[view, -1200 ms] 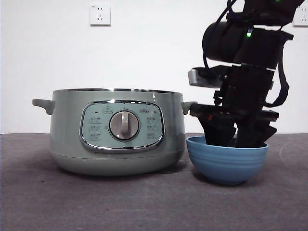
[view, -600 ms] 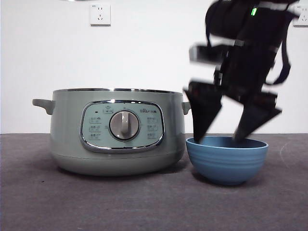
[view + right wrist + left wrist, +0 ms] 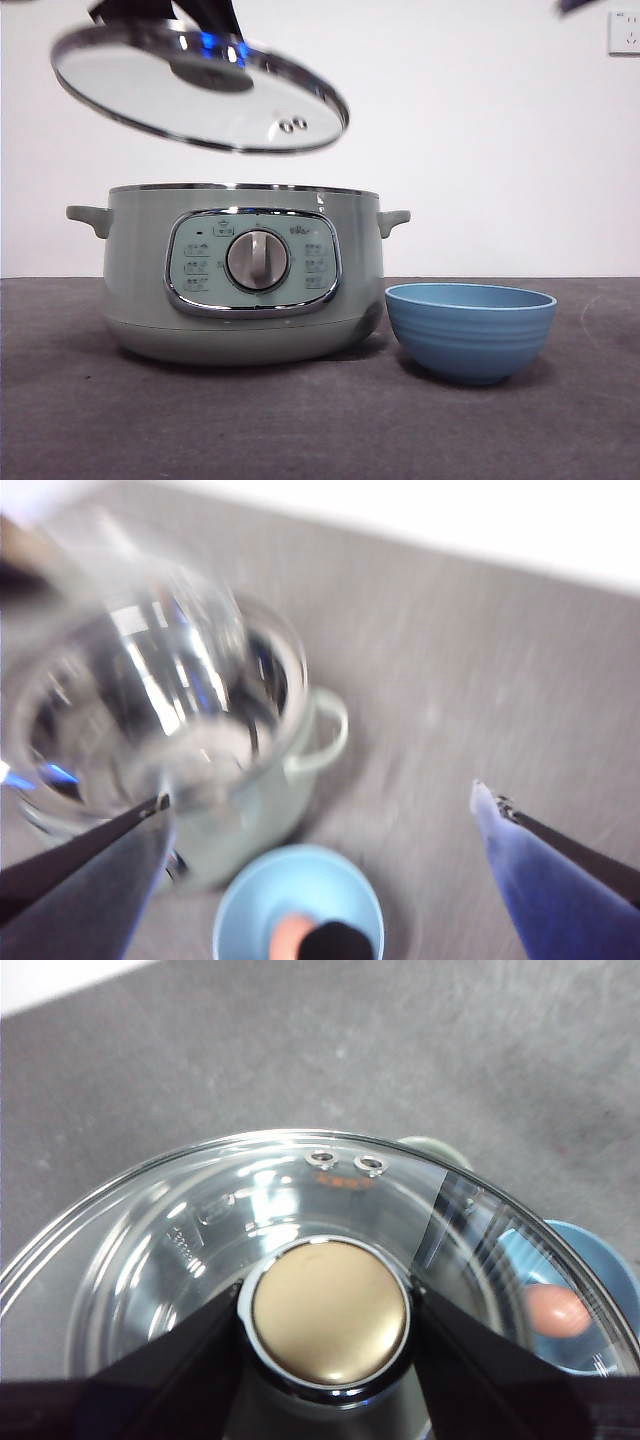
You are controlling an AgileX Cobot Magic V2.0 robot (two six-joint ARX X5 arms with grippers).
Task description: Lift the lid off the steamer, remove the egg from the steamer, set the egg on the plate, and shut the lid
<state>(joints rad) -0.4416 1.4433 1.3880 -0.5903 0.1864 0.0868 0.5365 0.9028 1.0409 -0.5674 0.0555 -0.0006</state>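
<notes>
Front view, right pincer gone, lid (image 3: 200, 90) arrived

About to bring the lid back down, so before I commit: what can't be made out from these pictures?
- Egg: hidden by the bowl wall in front view; half covered by a dark blob in the blurred right wrist view.
- Inside of the pot: below its rim in front view, blocked by the lid in left wrist view, only partly visible and blurred in right wrist view.
- Left gripper: cut off by the top edge in front view.
- Right gripper: motion-blurred.
</notes>
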